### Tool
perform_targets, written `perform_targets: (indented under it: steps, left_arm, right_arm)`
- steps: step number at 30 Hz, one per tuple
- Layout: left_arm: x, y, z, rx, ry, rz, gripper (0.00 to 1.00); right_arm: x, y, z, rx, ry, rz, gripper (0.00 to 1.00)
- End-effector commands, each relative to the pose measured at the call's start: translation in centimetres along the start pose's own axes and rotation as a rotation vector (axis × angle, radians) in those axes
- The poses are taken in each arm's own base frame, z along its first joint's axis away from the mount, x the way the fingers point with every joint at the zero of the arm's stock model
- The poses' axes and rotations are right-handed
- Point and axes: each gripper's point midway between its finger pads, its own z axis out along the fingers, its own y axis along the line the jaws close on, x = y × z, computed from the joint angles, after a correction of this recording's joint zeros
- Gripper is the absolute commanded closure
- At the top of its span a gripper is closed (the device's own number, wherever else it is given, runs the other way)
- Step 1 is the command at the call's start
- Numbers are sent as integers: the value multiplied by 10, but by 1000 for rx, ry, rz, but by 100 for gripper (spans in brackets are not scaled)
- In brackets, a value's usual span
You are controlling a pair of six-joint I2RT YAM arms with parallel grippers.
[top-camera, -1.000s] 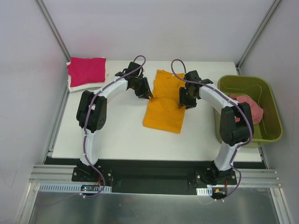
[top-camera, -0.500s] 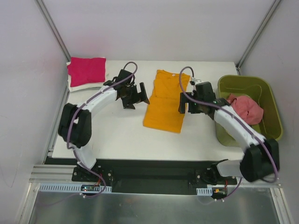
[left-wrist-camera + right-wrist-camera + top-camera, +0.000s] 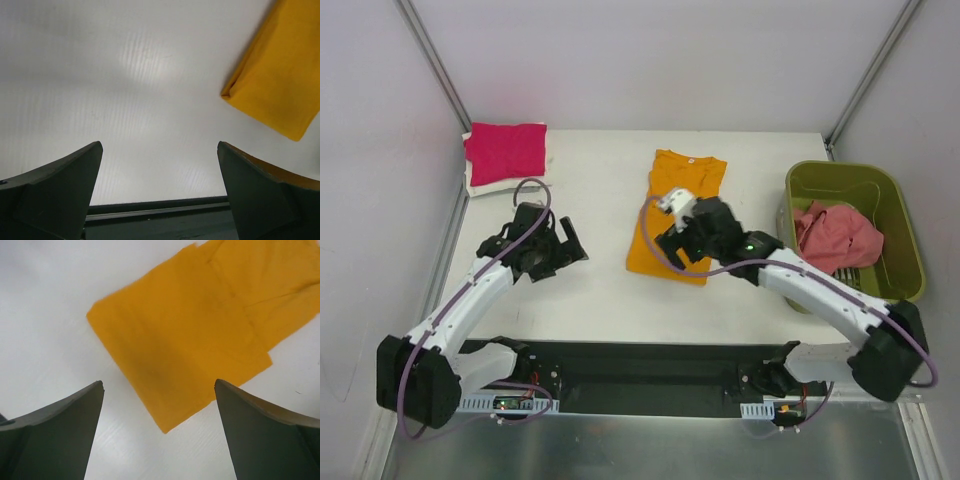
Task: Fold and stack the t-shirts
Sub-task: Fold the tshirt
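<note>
The orange-yellow shirt (image 3: 685,185) lies folded long and thin in the middle of the surface (image 3: 590,290). The right arm (image 3: 800,285) hangs over its near end and hides part of it from above. The right jaws are spread wide over that end, holding nothing. The left jaws are spread wide too, just left of the shirt. The magenta shirt (image 3: 506,152) sits folded on the white shirt (image 3: 470,184) in the far left corner; only a thin white edge peeks out. The salmon-pink shirt (image 3: 835,237) lies crumpled in the green bin (image 3: 840,172).
</note>
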Motion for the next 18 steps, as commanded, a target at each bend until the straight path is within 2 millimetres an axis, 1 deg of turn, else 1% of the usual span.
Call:
perform_targets:
  steps: [1, 2, 3, 4, 5, 6, 7, 8, 9, 10, 11, 12, 14, 15, 18]
  left_arm:
    - [10, 35, -13, -108, -31, -61, 1]
    - [12, 41, -14, -123, -44, -67, 1]
    - [15, 45, -15, -133, -39, -75, 1]
    - [16, 47, -15, -138, -38, -78, 1]
    - [18, 50, -16, -142, -40, -82, 1]
    - [19, 52, -16, -150, -42, -85, 1]
    - [21, 55, -16, -157, -35, -86, 1]
    - [23, 58, -17, -164, -33, -86, 1]
    - [24, 60, -17, -175, -32, -86, 1]
    - [25, 63, -17, -191, -28, -89, 1]
    - [25, 65, -17, -200, -26, -92, 1]
    - [26, 66, -17, -203, -27, -99, 1]
    - [26, 66, -17, -205, -26, -104, 1]
    - [25, 66, -17, -206, -29, -109, 1]
    - [23, 68, -17, -222, -38, -110, 1]
  right_arm:
    - [14, 5, 14, 34, 188, -327, 3]
    - [25, 8, 28, 24, 256, -348, 2]
    - [33, 5, 29, 41, 310, -362, 1]
    - [31, 6, 34, 44, 330, -375, 1]
    - [44, 7, 45, 44, 388, -397, 1]
    - [52, 6, 49, 55, 426, -413, 4]
    - [53, 9, 53, 49, 441, -431, 8]
    - [58, 12, 55, 48, 464, -445, 10]
    - [70, 13, 62, 42, 511, -460, 12]
    - [74, 16, 65, 37, 524, -463, 15]
    - [83, 17, 67, 32, 546, -463, 16]
    - [88, 23, 69, 2, 558, -455, 20]
    - [106, 27, 70, -23, 602, -452, 23]
    - [109, 30, 72, -34, 601, -444, 24]
    - [117, 35, 78, -48, 586, -425, 32]
